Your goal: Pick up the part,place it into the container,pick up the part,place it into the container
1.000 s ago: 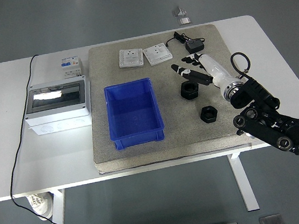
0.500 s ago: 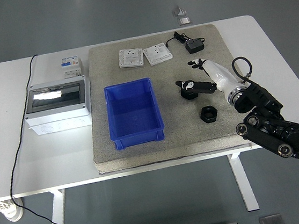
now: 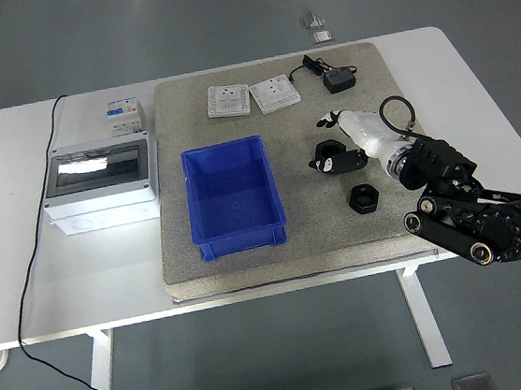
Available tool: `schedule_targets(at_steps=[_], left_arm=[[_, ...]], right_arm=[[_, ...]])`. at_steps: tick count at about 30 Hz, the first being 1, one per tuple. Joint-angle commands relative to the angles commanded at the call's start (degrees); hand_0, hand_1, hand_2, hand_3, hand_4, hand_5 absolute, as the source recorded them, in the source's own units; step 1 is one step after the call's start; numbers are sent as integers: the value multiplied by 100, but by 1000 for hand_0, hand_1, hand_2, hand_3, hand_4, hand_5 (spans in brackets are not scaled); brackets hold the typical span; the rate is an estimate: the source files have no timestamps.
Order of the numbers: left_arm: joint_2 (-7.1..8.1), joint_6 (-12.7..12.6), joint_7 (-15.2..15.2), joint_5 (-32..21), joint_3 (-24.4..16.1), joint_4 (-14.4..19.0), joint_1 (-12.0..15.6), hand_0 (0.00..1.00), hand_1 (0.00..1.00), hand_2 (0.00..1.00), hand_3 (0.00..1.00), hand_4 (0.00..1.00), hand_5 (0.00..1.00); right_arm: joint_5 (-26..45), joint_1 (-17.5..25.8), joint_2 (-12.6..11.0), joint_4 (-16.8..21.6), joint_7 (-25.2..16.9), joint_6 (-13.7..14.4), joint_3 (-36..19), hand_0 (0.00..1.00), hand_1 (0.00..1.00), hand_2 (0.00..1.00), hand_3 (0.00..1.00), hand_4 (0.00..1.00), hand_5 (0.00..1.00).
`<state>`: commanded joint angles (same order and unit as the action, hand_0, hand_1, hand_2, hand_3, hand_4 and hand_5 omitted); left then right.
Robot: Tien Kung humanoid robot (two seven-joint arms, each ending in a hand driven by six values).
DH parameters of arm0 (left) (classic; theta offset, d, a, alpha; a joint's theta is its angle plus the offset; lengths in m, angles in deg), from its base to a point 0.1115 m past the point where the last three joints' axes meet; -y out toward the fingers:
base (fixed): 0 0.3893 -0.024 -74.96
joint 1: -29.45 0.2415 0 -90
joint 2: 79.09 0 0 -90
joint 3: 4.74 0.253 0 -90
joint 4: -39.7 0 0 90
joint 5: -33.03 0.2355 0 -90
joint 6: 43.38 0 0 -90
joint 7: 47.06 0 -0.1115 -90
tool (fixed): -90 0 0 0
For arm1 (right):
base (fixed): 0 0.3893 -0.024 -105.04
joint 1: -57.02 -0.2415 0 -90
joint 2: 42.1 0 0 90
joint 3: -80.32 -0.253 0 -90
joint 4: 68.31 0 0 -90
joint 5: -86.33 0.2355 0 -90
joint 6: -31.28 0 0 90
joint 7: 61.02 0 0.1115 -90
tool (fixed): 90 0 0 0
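Over the grey mat [image 3: 249,257], the right hand [image 3: 350,140] had its fingers open around one black part [image 3: 333,157], not yet gripping it. The second part [image 3: 364,198] sat just below those fingers, and the blue container [image 3: 233,197] lay off to their left.

Right hand [image 3: 342,148] reached in from lower right over the grey mat [image 3: 340,233], fingers spread open at a black nut-like part [image 3: 334,155], not closed on it; it was still resting on mat. Second black part [image 3: 364,198] lay on mat just below/right of hand, apart from it. Blue container [image 3: 234,198] sat on mat's left half, well left of both parts. Two white socket plates [image 3: 251,96] lay side by side at mat's far edge, black adapter w/ cable [image 3: 337,79] to their right. White tabletop [image 3: 25,278] carried a grey enclosure box w/ clear lid [image 3: 101,182] left of mat, small breaker unit [image 3: 123,112] behind it.
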<state>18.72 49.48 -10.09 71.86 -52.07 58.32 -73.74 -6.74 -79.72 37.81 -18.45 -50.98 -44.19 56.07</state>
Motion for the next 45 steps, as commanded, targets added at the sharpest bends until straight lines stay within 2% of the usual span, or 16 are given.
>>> schedule_targets(at_steps=[6, 13, 23, 36, 45], left_arm=[[-3, 62, 0, 191, -104, 12, -23, 720, 717, 689, 758, 927, 927], [10, 46, 0, 115, -43, 6, 1, 719, 717, 687, 755, 932, 927], [2, 31, -27, 67, -33, 2, 1, 721, 717, 685, 756, 941, 939], [-23, 17, -38, 285, -160, 10, -45, 721, 714, 680, 755, 941, 957], [-43, 11, -17, 336, -200, 19, -46, 721, 714, 679, 754, 941, 966]], right_arm=[[339, -251, 211, -387, 13, -48, 619, 863, 803, 748, 737, 824, 423], [761, -411, 369, -928, -215, 194, 995, 850, 772, 724, 713, 821, 417], [1038, -515, 432, -1196, -339, 460, 1119, 831, 743, 707, 705, 817, 418], [1867, -775, 757, -1730, -259, 616, 2273, 823, 711, 700, 687, 802, 408], [1844, -789, 657, -1713, -372, 971, 2078, 814, 690, 683, 677, 786, 408]])
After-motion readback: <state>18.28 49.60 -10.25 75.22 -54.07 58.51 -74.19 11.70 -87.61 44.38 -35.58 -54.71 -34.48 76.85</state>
